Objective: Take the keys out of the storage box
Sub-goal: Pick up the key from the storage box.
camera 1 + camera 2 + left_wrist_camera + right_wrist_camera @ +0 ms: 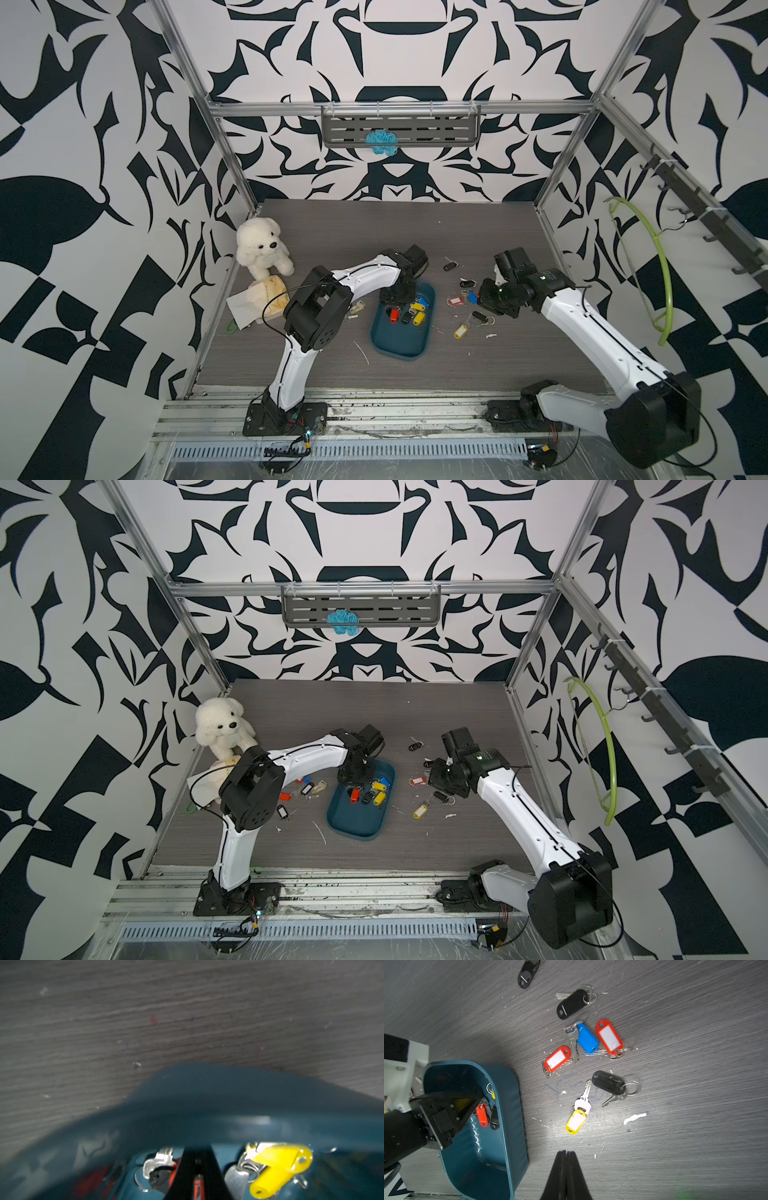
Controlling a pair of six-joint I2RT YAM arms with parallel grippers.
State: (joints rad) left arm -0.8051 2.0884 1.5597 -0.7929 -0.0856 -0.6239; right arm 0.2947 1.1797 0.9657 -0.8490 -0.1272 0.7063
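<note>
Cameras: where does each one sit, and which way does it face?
Top views: high at the front, looking down on table, left arm, right arm, storage box.
Left wrist: looks along the shut left end effector into the box at keys.
Right wrist: looks down past the shut right end effector at keys on the table; left arm visible.
Shared: all show the box.

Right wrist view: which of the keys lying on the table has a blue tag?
The blue-tagged key, lying between the two red-tagged keys; every other tag on the table there is red, black or yellow.
</note>
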